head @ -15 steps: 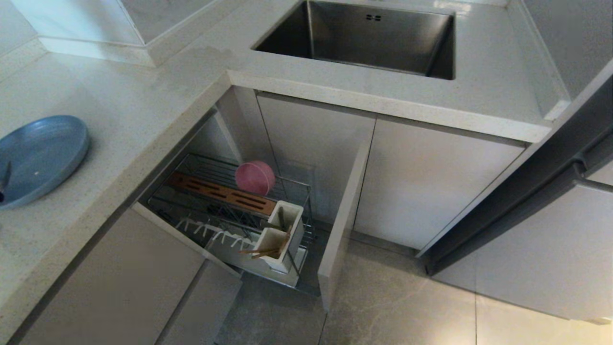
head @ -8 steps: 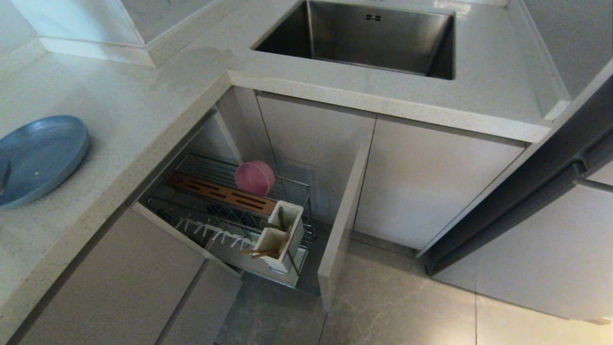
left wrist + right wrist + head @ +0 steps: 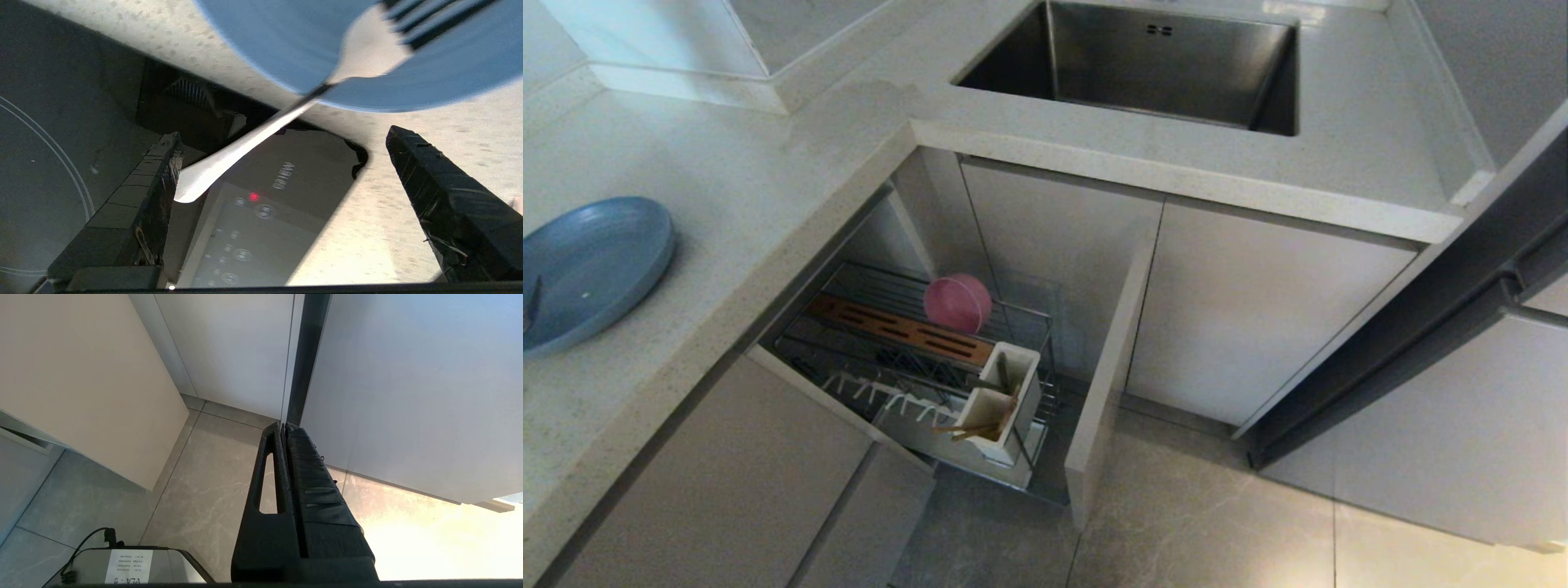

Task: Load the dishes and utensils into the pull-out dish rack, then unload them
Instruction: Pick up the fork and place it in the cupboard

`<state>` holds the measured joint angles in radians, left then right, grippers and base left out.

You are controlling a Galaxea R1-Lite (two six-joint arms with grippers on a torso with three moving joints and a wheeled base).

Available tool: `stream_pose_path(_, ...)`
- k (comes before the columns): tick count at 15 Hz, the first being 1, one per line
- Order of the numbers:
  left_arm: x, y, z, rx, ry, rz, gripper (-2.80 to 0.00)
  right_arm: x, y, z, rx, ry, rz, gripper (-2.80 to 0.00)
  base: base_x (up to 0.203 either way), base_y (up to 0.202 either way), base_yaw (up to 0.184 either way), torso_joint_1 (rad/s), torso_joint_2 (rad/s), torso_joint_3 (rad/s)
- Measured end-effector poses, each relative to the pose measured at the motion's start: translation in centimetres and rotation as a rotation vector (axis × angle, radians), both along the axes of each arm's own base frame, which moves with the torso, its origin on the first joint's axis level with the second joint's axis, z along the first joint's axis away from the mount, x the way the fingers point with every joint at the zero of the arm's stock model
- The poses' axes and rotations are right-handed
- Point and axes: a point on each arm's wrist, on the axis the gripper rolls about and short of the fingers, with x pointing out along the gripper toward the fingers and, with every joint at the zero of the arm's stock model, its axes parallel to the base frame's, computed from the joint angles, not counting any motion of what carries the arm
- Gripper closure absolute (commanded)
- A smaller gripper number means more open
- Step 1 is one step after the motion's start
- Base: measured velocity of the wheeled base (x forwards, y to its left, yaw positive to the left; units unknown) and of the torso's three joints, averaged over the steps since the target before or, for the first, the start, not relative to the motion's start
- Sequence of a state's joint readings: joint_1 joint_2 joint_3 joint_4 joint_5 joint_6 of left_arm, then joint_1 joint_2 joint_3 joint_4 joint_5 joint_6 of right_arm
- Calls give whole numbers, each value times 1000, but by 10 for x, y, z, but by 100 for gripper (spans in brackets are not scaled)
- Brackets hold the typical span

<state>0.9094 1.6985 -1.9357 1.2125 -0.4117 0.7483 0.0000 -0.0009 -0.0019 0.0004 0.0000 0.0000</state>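
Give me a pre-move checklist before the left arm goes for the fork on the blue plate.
1. Left end effector open: ok, fingers spread wide.
2. Fork between the fingers: ok, its handle end lies next to one finger; contact cannot tell.
3. Fork resting on the blue plate: ok, tines over the plate, handle sticking out past the rim.
4. Dish rack pulled out: ok.
5. Utensil box has room: cannot tell; chopsticks sit in the near compartment.
6. Right end effector out of the way: ok, shut, hanging over the floor.
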Motion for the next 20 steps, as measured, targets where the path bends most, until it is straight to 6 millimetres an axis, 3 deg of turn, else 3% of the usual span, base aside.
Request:
stream_pose_path(5, 11, 12, -8, 5, 3, -7, -280, 0, 0, 0, 0, 1, 0, 0, 0, 0, 0, 0, 0, 0)
stream_pose_path(19, 31, 13, -18, -27, 14, -62, -280, 0, 0, 0, 0, 0, 0, 0, 0, 0, 0, 0, 0, 0)
stream_pose_path(20, 31, 13, -18, -27, 15, -64, 0, 0, 0, 0, 0, 1, 0, 0, 0, 0, 0, 0, 0, 0)
